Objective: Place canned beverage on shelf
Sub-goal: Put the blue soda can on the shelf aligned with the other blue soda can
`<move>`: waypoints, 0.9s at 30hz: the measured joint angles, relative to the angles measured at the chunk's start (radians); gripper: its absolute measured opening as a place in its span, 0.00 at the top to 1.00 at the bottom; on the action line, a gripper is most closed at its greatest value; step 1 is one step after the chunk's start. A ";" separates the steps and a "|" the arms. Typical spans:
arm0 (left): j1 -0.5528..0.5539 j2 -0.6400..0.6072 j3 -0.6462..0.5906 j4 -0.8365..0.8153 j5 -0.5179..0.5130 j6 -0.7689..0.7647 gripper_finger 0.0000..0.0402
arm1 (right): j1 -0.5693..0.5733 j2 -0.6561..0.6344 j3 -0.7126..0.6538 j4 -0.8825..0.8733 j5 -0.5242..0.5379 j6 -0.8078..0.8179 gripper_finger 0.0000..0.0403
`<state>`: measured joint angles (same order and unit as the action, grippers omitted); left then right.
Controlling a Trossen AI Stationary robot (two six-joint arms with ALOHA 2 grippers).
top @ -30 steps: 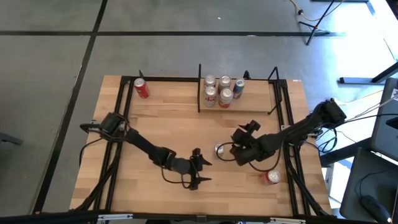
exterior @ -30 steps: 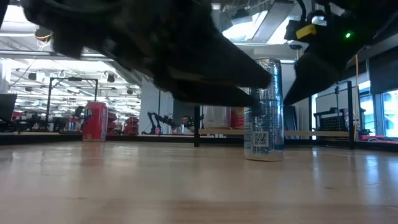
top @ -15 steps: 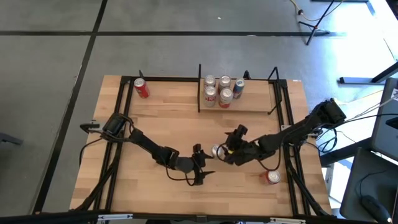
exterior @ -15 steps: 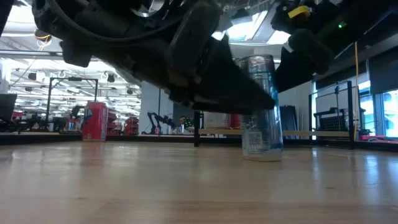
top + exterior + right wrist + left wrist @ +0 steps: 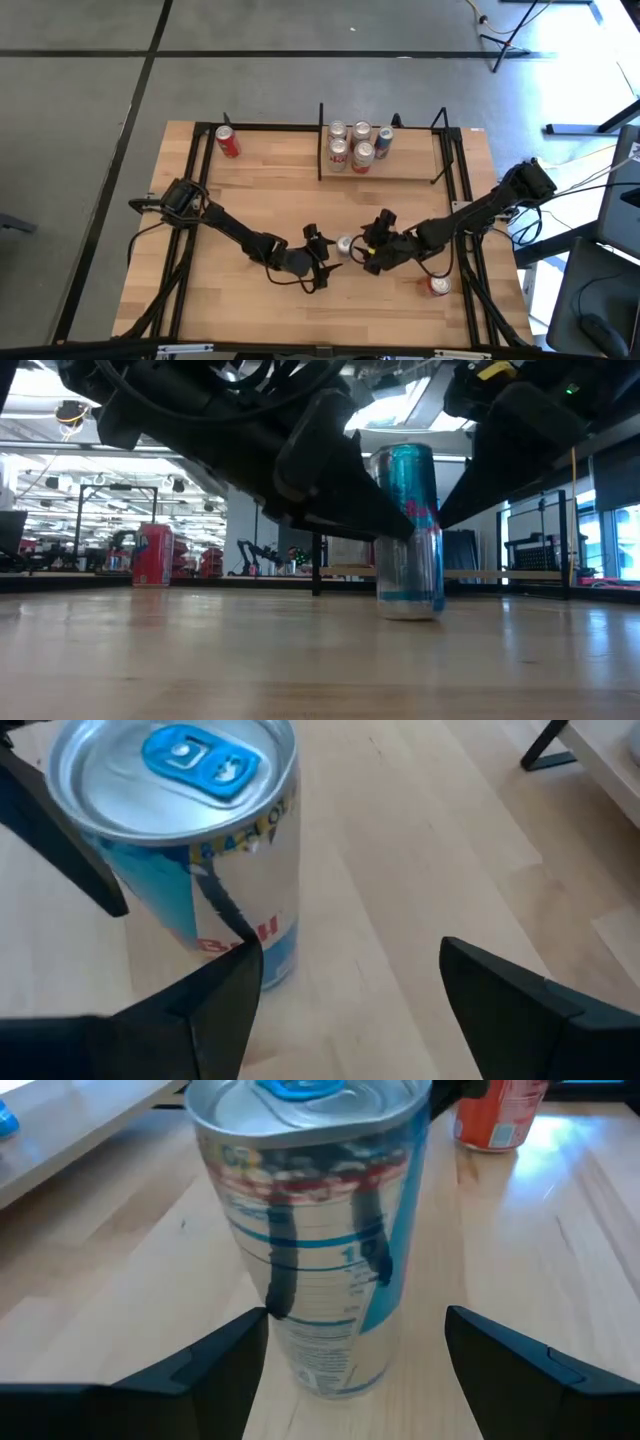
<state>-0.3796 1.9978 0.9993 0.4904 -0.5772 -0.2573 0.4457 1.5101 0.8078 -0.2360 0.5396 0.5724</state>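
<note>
Left gripper [image 5: 322, 259]: fingers apart, straddling the slim can [image 5: 344, 244], not gripping it.
Right gripper [image 5: 371, 250]: fingers apart, just beside the same can on its other side, can not between them.
Slim can: upright on the table [image 5: 270, 195], mid-board, well apart from the shelf [image 5: 410, 160].
Progress: early; can not yet grasped, lift and carry to the shelf remain.
Shelf contents: five cans [image 5: 358, 146] at its left end, right half bare.
Loose cans: red can [image 5: 228, 141] at far left corner; another can [image 5: 436, 286] near right edge.
</note>
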 joint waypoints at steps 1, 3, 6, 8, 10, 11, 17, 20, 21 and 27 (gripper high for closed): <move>0.000 0.000 0.000 0.000 -0.001 0.001 0.28 | 0.000 0.000 0.000 0.000 0.001 0.000 0.27; -0.001 0.000 0.000 -0.001 0.001 0.003 0.28 | 0.000 0.000 0.000 0.002 0.005 0.000 0.27; -0.002 0.000 0.000 -0.017 0.004 0.005 0.28 | 0.000 0.000 0.000 0.006 -0.031 -0.004 0.27; -0.002 0.000 0.001 -0.044 0.001 0.005 0.28 | 0.000 0.000 0.000 0.008 -0.078 -0.026 0.27; -0.003 -0.010 0.000 -0.083 -0.019 0.005 0.28 | 0.000 0.000 0.007 0.003 -0.118 -0.035 0.27; -0.003 -0.017 0.000 -0.097 -0.028 0.003 0.28 | 0.000 0.000 0.013 0.004 -0.136 -0.044 0.27; -0.017 -0.055 0.002 -0.192 -0.077 -0.003 0.28 | 0.000 0.000 0.056 -0.011 -0.227 -0.083 0.27; -0.034 -0.091 0.001 -0.262 -0.132 -0.020 0.28 | 0.000 -0.002 0.104 -0.067 -0.254 -0.088 0.27; -0.040 -0.102 0.001 -0.292 -0.149 -0.025 0.28 | 0.000 -0.002 0.121 -0.094 -0.252 -0.095 0.27; -0.082 -0.120 0.001 -0.352 -0.164 -0.008 0.28 | -0.001 -0.003 0.187 -0.093 -0.236 -0.114 0.27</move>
<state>-0.4612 1.8778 1.0004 0.1380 -0.7415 -0.2651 0.4446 1.5074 0.9951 -0.3291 0.3034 0.4582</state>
